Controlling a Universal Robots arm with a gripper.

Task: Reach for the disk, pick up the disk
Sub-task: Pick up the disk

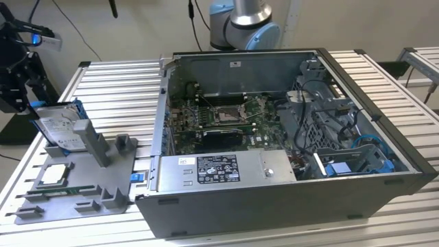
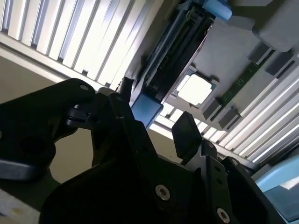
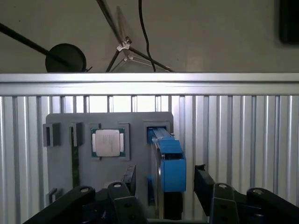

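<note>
Disk [image 3: 172, 165] between the parted jaws.

The exterior view looks down at a slant across the desk [image 1: 116, 77] from well back, with the grey holder [image 1: 103, 177] at the exterior view's left. The first wrist view faces straight down, close above that holder, past the pincer [image 3: 166, 179]. The second wrist view sees the holder obliquely, and all three views share its processor chip [image 3: 107, 142].

Disk [image 3: 171, 156] upright on edge in grey fixture [image 3: 140, 122], gripper [image 3: 166, 175] fingers spread either side of it, processor chip [image 3: 107, 142] seated beside, slatted table [image 3: 243, 130] beneath.
</note>
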